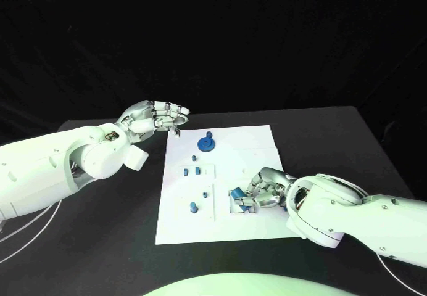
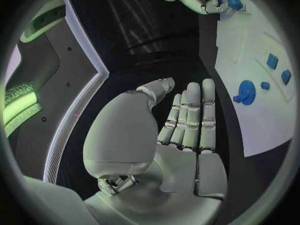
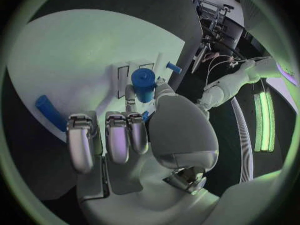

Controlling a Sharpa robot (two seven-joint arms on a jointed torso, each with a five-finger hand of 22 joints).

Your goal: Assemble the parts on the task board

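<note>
The white task board [image 1: 242, 153] lies in the middle of the table. My right hand [image 1: 264, 192] rests low over its near right part and pinches a blue cylinder [image 1: 239, 195] between thumb and a finger; the right wrist view shows that cylinder [image 3: 143, 85] upright over the board [image 3: 75, 50]. A blue bar [image 3: 49, 112] lies beside the fingers. My left hand [image 1: 157, 116] hovers by the board's far left corner, its fingers [image 2: 190, 115] straight and together, holding nothing. A blue round part [image 1: 205, 144] sits near it, seen also as the blue disc [image 2: 246, 92].
Small blue pieces [image 1: 194, 161] stand in the board's middle, with two more [image 1: 193, 208] toward its near left. A short blue peg [image 3: 174, 67] lies on the board beyond the cylinder. Black table [image 1: 107, 246] surrounds the board.
</note>
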